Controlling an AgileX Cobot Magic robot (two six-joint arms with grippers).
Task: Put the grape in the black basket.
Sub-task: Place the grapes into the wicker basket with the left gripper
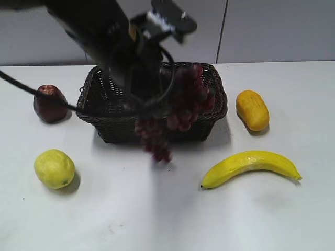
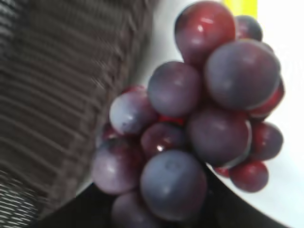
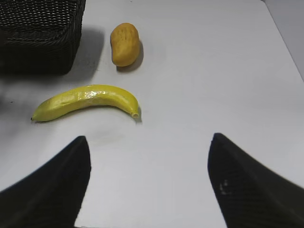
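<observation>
In the exterior view the left arm reaches over the black basket (image 1: 104, 123) with the grape (image 1: 180, 112) hanging in the air (image 1: 157, 219), in front of the basket's front rim and wall. The left wrist view fills with the grape (image 2: 199, 118) beside basket wicker (image 2: 57, 95); the left claw clamps it. The right wrist view shows the right claw (image 3: 148, 171) spread apart above bare tabletop (image 3: 213, 71), near a banana (image 3: 85, 102).

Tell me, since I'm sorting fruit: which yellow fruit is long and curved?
The banana, right front of the black basket; the lemon is round.
</observation>
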